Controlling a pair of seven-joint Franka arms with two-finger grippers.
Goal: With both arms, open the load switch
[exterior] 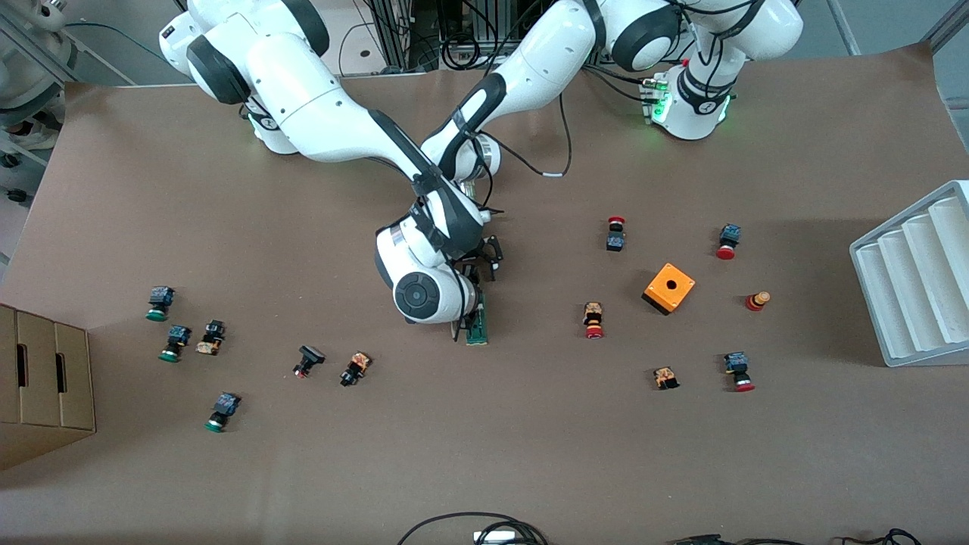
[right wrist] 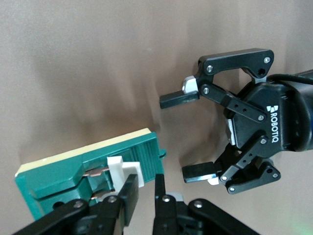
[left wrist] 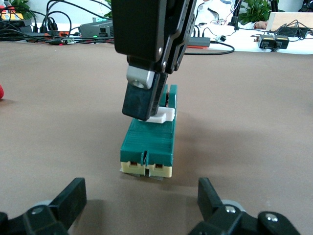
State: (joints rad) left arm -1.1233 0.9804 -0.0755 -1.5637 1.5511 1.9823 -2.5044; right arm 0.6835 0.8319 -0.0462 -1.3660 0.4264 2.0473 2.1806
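Cables (exterior: 492, 530) sat lowest at the front edge, right under the camera, and a green-capped push-button (exterior: 218, 412) was the closest loose part on the tabletop (exterior: 484, 454), toward my right arm's end.

The load switch (exterior: 478, 327) (left wrist: 149, 139) (right wrist: 73, 176) lay flat about mid-tabletop, green body with a cream end face and its white block (left wrist: 164, 115) (right wrist: 122, 171) on top.

My right arm came in from its base, elbow bent, forearm sloping down to the middle, wrist turned so the right end effector (exterior: 471, 318) (left wrist: 146, 105) (right wrist: 144, 191) pointed down onto the switch. Its fingers were drawn together, not clamped on anything as far as I could see, with a fingertip resting against the white block.

My left arm reached across from its own base, crossing just beneath the right forearm, and dropped low. The left end effector (exterior: 490, 257) (left wrist: 139, 193) (right wrist: 183, 137) hovered just over the tabletop, aimed level at the cream end of the switch, fingers spread wide apart, not touching it.

An orange box (exterior: 668, 288) with a hole sat well apart, toward my left arm's end, with red-capped push-buttons (exterior: 593, 321) scattered around it.
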